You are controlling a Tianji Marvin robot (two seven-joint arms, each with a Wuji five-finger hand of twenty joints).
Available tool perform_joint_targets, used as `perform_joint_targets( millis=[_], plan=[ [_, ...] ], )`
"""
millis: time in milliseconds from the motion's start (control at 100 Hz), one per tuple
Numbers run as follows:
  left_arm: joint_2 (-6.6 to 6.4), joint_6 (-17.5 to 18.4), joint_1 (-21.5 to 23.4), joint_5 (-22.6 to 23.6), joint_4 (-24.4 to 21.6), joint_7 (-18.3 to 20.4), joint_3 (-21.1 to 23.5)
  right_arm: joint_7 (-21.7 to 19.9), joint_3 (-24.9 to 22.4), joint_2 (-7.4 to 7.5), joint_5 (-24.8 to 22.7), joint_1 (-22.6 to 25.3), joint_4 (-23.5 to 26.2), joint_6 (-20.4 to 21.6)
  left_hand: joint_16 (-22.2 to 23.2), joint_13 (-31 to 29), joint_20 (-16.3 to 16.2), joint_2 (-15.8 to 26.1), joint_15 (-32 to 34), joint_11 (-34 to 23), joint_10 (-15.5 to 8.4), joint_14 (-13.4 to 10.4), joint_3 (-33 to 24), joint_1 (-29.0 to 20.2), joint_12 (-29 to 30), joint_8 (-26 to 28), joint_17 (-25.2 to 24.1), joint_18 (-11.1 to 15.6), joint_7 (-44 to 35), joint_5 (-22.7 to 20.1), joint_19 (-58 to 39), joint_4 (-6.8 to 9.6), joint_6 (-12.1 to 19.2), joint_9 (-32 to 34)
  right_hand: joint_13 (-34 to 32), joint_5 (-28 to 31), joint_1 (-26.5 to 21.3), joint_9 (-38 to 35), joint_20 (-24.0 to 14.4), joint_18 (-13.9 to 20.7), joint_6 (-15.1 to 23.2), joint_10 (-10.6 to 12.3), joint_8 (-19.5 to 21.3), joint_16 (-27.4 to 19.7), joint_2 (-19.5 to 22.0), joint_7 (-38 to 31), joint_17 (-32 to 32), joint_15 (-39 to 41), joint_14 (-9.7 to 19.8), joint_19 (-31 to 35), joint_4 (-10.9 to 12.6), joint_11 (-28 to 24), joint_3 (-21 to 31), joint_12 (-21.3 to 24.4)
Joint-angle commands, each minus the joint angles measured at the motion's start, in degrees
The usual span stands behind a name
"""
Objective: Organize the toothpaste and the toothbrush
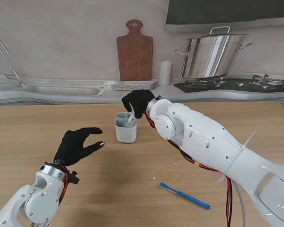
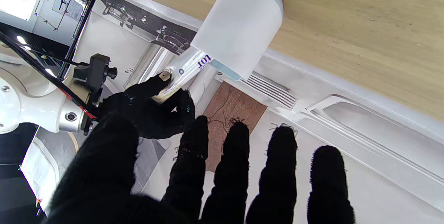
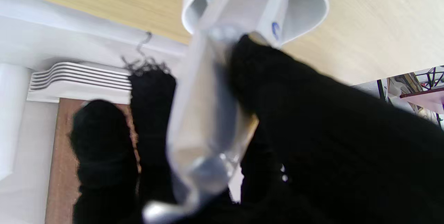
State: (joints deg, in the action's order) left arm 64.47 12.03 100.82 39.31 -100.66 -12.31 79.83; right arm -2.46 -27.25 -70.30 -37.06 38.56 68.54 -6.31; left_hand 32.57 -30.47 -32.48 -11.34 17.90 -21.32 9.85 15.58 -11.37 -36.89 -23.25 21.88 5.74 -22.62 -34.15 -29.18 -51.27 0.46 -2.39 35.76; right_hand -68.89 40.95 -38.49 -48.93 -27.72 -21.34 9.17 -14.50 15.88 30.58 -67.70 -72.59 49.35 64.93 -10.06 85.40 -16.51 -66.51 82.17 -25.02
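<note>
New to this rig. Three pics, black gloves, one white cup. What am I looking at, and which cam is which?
It is a two-armed robot with five-finger hands in black gloves. The wide picture comes from a camera on its stand, looking down at a wooden table. The other two come from cameras on the wrists, looking along the fingers; those pictures appear upside down.

On the table stand a white cup and, nearer to me on the right, a blue toothbrush lying flat and untouched.

The right hand is over the cup, its fingers closed on a toothpaste tube whose far end is already inside the cup; the right wrist view shows the tube close up and blurred. The left hand hovers left of the cup, fingers apart, holding nothing.

The kitchen behind looks like a printed backdrop.
</note>
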Motion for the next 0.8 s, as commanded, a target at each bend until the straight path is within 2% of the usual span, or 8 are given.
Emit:
perform_joint_targets(
  millis=[0,60,100,500,620,700,760,790],
  plan=[
    [0.05,0.23,0.37,0.02,-0.74,0.98,0.10,-0.47,0.12,-0.62,-0.04,-0.37,-0.08,0.34,-0.55,-0.29,-0.90,1.53,0.57,-0.28,-0.16,-0.08,0.94,-0.33,1.83,-0.05,-0.20,-0.22,-0.14,-0.24,-0.15,2.24,0.32,0.41,-0.08,-0.26,-3.22,1.41,0.60,-0.82,-1.67,-2.23,0.69,-1.03,1.29,2.39,-0.07,0.05,-0.05,-0.19,-0.15,0.95,6.02,1.72],
    [0.04,0.26,0.37,0.01,-0.73,1.01,0.09,-0.37,0.37,-0.78,0.15,-0.50,-0.36,0.55,-0.51,-0.34,-0.92,1.55,0.57,-0.26,-0.15,-0.10,0.95,-0.30,1.83,-0.04,-0.21,-0.28,-0.16,-0.28,-0.15,2.24,0.34,0.42,-0.08,-0.66,-3.00,1.91,0.74,-0.75,-2.60,-2.20,1.87,-1.30,1.57,4.20,-0.09,-0.23,-0.22,-0.22,0.21,1.78,6.12,2.19],
    [0.04,0.28,0.37,0.02,-0.72,1.03,0.10,-0.23,0.54,-0.92,0.28,-0.59,-0.58,0.69,-0.49,-0.35,-0.93,1.56,0.56,-0.28,-0.15,-0.07,0.96,-0.28,1.82,-0.03,-0.21,-0.22,-0.16,-0.27,-0.15,2.23,0.39,0.45,-0.13,-0.57,-2.94,2.06,0.87,-0.75,-2.81,-2.10,4.71,-1.45,1.84,5.98,-0.12,-0.40,-0.12,-0.18,0.57,2.54,5.97,1.87],
    [0.04,0.26,0.61,-0.05,-0.81,1.09,0.32,2.23,2.22,-3.05,2.04,-1.81,-3.52,1.41,-0.29,-0.59,-1.04,1.58,0.62,-0.27,-0.15,-0.13,0.94,-0.32,1.80,0.00,-0.13,-0.28,-0.20,-0.40,-0.20,2.24,0.45,0.58,3.56,-2.85,-3.01,6.69,2.22,1.14,-3.82,-3.35,7.06,-2.26,3.31,5.83,-2.91,-1.43,0.27,-1.91,0.44,2.49,5.65,1.09],
    [0.05,0.26,0.70,-0.08,-0.84,1.07,0.42,2.71,2.64,-3.56,2.47,-2.06,-4.18,1.69,-0.25,-0.64,-1.06,1.52,0.62,-0.29,-0.17,-0.17,0.96,-0.29,1.79,0.01,-0.11,-0.29,-0.23,-0.45,-0.20,2.24,0.48,0.67,7.08,-4.93,-0.62,10.24,3.33,0.57,-4.31,-3.76,9.38,-2.99,4.94,6.73,-6.35,-3.07,-0.87,-3.03,1.03,3.00,5.31,-0.10],
    [0.05,0.27,0.73,-0.09,-0.85,1.08,0.45,2.90,2.78,-3.79,2.78,-2.09,-4.46,1.80,-0.21,-0.70,-1.07,1.54,0.65,-0.27,-0.18,-0.20,0.94,-0.29,1.79,0.03,-0.13,-0.33,-0.27,-0.47,-0.18,2.24,0.50,0.67,9.06,-7.31,2.70,12.33,4.11,0.36,-5.07,-4.06,10.49,-2.75,7.27,7.34,-8.41,-4.94,-0.97,-3.59,3.19,4.31,5.07,-1.96],
    [0.05,0.27,0.73,-0.09,-0.85,1.08,0.46,3.00,2.77,-3.92,3.13,-2.06,-4.69,2.11,-0.20,-0.69,-1.08,1.54,0.63,-0.27,-0.19,-0.21,0.95,-0.29,1.78,0.03,-0.10,-0.27,-0.26,-0.49,-0.18,2.23,0.48,0.70,10.51,-9.82,8.23,13.57,4.58,0.24,-5.79,-4.19,10.88,-0.38,11.79,8.12,-9.89,-7.06,-0.34,-4.10,10.13,6.08,3.80,-2.42],
    [0.05,0.27,0.73,-0.09,-0.85,1.09,0.46,3.03,2.75,-3.99,3.36,-2.04,-4.79,2.22,-0.19,-0.72,-1.08,1.58,0.62,-0.25,-0.20,-0.16,0.95,-0.28,1.79,0.02,-0.12,-0.32,-0.23,-0.47,-0.17,2.23,0.48,0.66,11.17,-10.82,9.49,14.13,4.64,0.21,-6.04,-4.14,10.82,0.08,12.37,8.46,-10.49,-7.75,-0.54,-4.37,10.88,6.59,3.28,-2.32]
  ],
)
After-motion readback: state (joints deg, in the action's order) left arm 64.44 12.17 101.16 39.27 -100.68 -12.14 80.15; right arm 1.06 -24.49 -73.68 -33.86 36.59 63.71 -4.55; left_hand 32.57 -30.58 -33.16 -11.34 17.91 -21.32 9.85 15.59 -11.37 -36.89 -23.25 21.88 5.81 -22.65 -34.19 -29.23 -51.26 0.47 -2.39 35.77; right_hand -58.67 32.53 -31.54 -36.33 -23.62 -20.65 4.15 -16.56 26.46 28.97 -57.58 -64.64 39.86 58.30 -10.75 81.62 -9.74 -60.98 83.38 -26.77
